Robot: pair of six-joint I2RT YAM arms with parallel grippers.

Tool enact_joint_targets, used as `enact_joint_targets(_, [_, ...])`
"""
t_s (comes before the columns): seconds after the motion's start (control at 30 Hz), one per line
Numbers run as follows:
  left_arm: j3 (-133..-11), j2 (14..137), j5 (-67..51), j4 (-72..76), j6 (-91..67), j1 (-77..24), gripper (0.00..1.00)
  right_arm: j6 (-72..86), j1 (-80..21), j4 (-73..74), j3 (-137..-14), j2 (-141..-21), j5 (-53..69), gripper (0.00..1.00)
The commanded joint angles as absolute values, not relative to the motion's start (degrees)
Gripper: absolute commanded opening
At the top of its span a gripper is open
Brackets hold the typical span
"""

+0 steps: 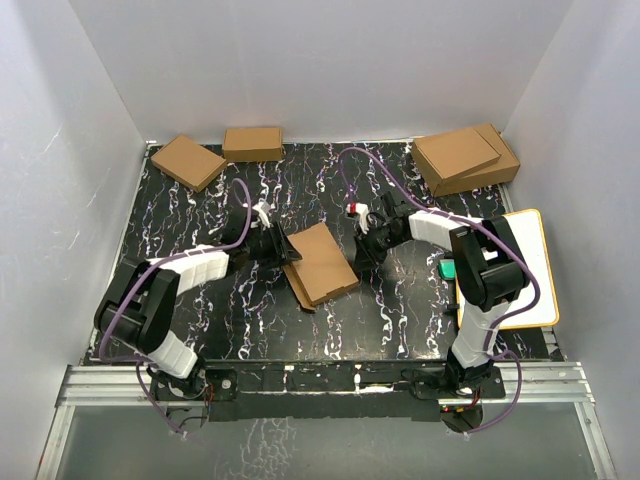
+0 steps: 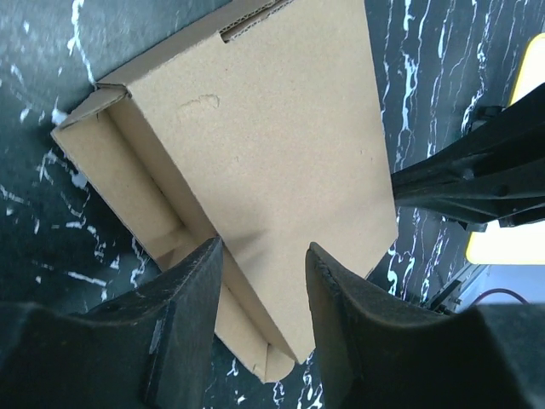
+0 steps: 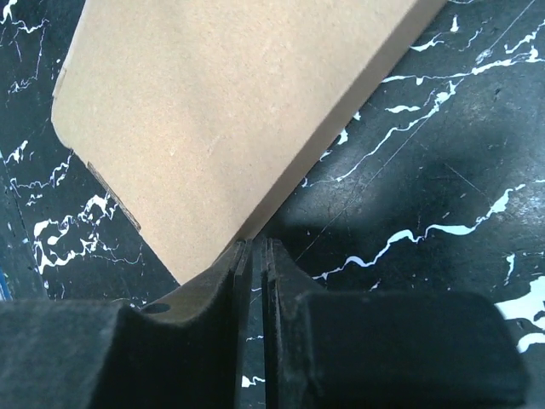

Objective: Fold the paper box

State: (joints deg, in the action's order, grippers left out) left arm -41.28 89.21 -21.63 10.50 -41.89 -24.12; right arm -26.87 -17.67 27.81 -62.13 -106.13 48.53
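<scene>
Seeing paper box [image 1: 322, 262] mid-table, bare table [image 1: 300, 335] on its near side. My left gripper [image 2: 264, 256] is spread over its left edge, right gripper [image 3: 253, 249] clenched empty at the right edge. Box brown, folded nearly flat.

Colours: plain brown box [image 1: 322, 263] on black table [image 1: 250, 312], white marble veins.
Purple cables [image 1: 246, 206], white board [image 1: 535, 262] with orange rim, pale grey walls [image 1: 300, 60].

Closed in by plain white walls [image 1: 300, 60] across the top and down both sides of the frame, under soft, even light. At centre, a black table [image 1: 250, 320] veined with white marbling. Along its lower edge, an aluminium rail [image 1: 320, 378]; beneath that, dull grey floor [image 1: 300, 440]. At right, an orange-rimmed white board [image 1: 538, 270].
</scene>
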Motion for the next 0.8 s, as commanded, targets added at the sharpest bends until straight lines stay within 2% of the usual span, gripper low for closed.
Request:
enact_joint_targets(0.0, [-45.26, 89.31, -22.06, 9.37, -38.64, -24.35, 0.43, -27.69, -16.9, 27.17, -65.27, -104.36, 47.81, 0.18])
enact_joint_targets(0.23, [-43.81, 81.64, -21.33, 5.05, -30.3, -24.32, 0.45, -29.98, -12.69, 27.12, -64.17, -98.18, 48.44, 0.27])
enact_joint_targets(0.37, [-40.81, 75.03, -25.82, 6.26, -25.25, -24.85, 0.46, -34.72, -12.57, 28.15, -61.98, -94.81, 56.52, 0.35])
enact_joint_targets(0.43, [-38.33, 70.89, -28.73, 9.84, -23.44, -27.0, 0.49, -38.66, -12.59, 29.6, -61.1, -93.53, 60.6, 0.38])
enact_joint_targets(0.5, [-35.26, 66.78, -28.4, 14.49, -21.53, -30.6, 0.56, -43.94, -12.74, 30.29, -59.03, -91.81, 65.36, 0.43])
enact_joint_targets(0.67, [-25.7, 60.59, -25.11, 30.26, -15.01, -39.41, 0.56, -64.67, -12.75, 34.67, -53.24, -87.24, 73.23, 0.57])
enact_joint_targets(0.77, [-18.07, 57.25, -22.57, 40.46, -7.69, -45.11, 0.58, -78.27, -12.7, 40.93, -52.11, -87.1, 74.69, 0.6])
